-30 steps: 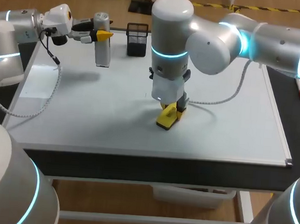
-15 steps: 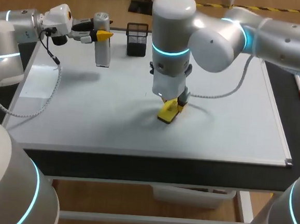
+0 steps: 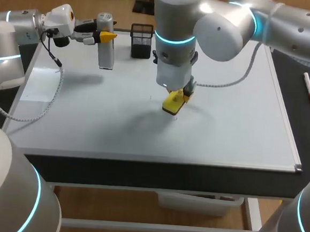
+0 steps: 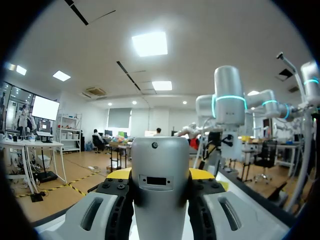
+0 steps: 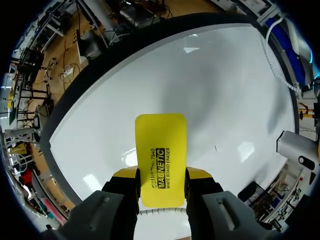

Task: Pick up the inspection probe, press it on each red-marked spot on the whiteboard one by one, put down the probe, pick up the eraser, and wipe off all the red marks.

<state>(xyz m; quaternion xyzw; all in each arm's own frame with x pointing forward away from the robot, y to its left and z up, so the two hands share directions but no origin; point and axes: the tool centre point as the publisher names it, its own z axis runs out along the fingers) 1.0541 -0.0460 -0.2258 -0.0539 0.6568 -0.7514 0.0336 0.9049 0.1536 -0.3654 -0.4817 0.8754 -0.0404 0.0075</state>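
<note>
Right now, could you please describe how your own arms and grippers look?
My left arm and right arm are smooth silver-grey tubes with rounded joints, ringed by glowing cyan bands. A grey cable trails from each wrist. The left gripper and right gripper have grey and black finger bodies ending in bright yellow tips.

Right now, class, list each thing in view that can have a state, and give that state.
left gripper: shut on the inspection probe.
inspection probe: held upright, in the air.
right gripper: shut on the eraser.
eraser: held tilted, low over the whiteboard.
whiteboard: a couple of small marks still visible.
mesh holder: standing upright.
</note>
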